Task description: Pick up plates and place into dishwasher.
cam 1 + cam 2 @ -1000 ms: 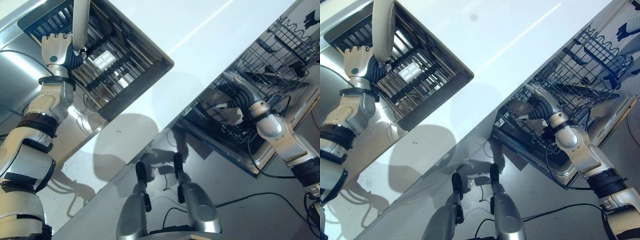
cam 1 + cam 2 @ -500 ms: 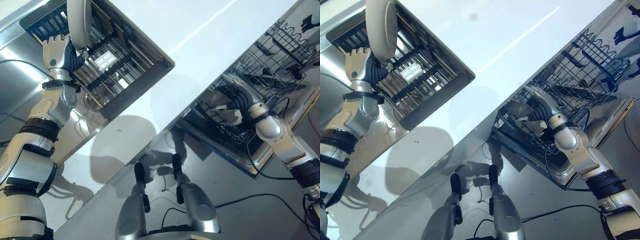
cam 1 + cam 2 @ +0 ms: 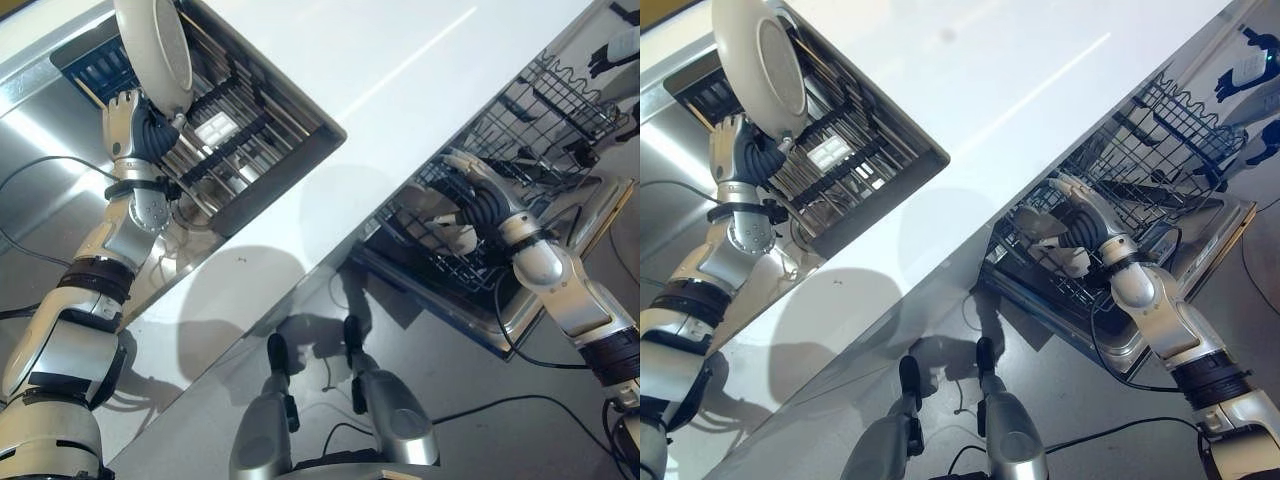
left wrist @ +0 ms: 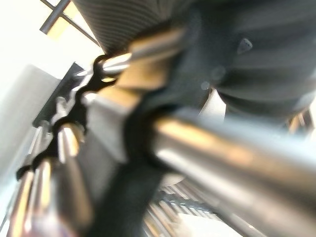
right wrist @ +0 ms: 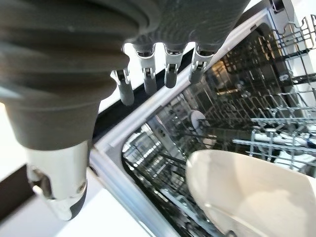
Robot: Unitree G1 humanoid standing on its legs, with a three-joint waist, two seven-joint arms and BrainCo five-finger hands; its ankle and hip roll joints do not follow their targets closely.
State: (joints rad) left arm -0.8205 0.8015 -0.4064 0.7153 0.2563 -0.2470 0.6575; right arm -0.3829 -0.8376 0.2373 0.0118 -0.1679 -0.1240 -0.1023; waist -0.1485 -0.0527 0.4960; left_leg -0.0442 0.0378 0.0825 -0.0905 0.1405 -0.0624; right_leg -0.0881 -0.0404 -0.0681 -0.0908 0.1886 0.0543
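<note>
— Fingers of the left hand (image 3: 138,125): can you read them?

— Partly. In the head views its palm side is tucked under the cream plate (image 3: 762,65), and the plate's top edge is cut off in the left eye view. The left wrist view is a close jumble of the rack's metal rods beside the dark hand, but I take the fingers as clamped on the plate's lower rim.

— Pose?

— Left arm raised, plate held up on edge over the drying rack (image 3: 235,130) sunk in the steel counter (image 3: 40,150).

— And the right hand (image 3: 478,205)?

— Reached out over the dishwasher's lower rack (image 3: 1080,285). Its wrist view shows the fingers (image 5: 168,74) straight and slightly spread, holding nothing, hanging above the dishwasher's door edge (image 5: 123,168).

— Anything already loaded?

— A second cream plate (image 5: 247,192) lies in the wire basket just below that hand. An upper wire rack (image 3: 565,95) sits beyond it, pulled out. The white countertop (image 3: 330,60) separates the two arms.
</note>
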